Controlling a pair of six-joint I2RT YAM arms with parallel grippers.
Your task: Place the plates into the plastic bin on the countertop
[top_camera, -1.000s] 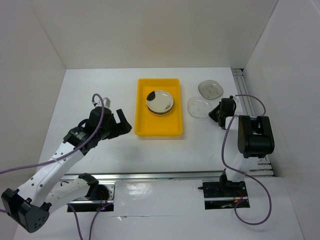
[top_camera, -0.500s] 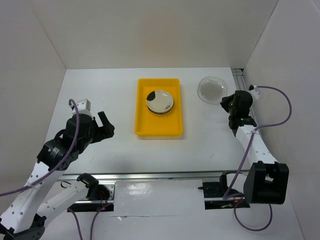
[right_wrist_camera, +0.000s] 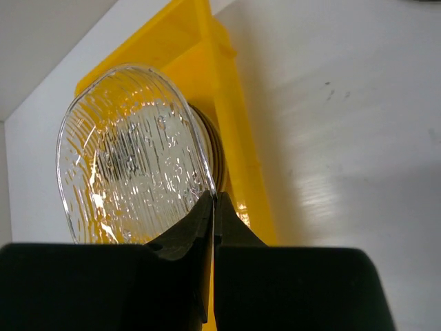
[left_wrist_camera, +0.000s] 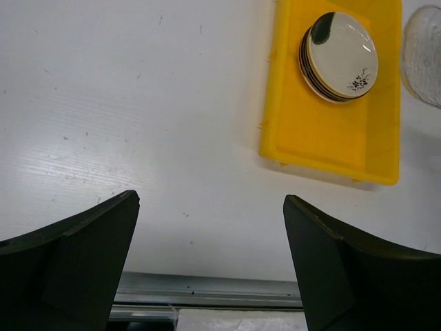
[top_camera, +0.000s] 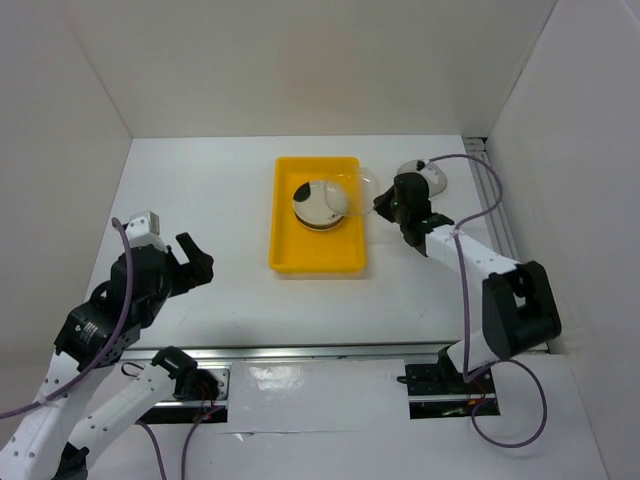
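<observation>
The yellow plastic bin [top_camera: 316,252] lies at the middle of the white countertop [top_camera: 200,190] and holds a stack of plates [top_camera: 319,204], the top one cream with a dark blotch. My right gripper [top_camera: 384,204] is shut on the rim of a clear glass plate [top_camera: 360,184], held tilted over the bin's right rim. In the right wrist view the ribbed clear plate [right_wrist_camera: 131,158] stands above the pinched fingertips of the right gripper [right_wrist_camera: 214,198], with the bin [right_wrist_camera: 238,162] behind it. My left gripper [top_camera: 192,262] hangs open and empty at the near left, far from the bin [left_wrist_camera: 324,141].
A greyish plate [top_camera: 437,178] lies on the countertop right of the bin, partly behind the right arm's cable. A metal rail [top_camera: 320,351] runs along the front edge and another [top_camera: 497,205] along the right side. White walls close in the left, back and right.
The right arm swung left from the right side, carrying the clear plate to the bin's right rim. The left arm drew back toward the near left, still open.
</observation>
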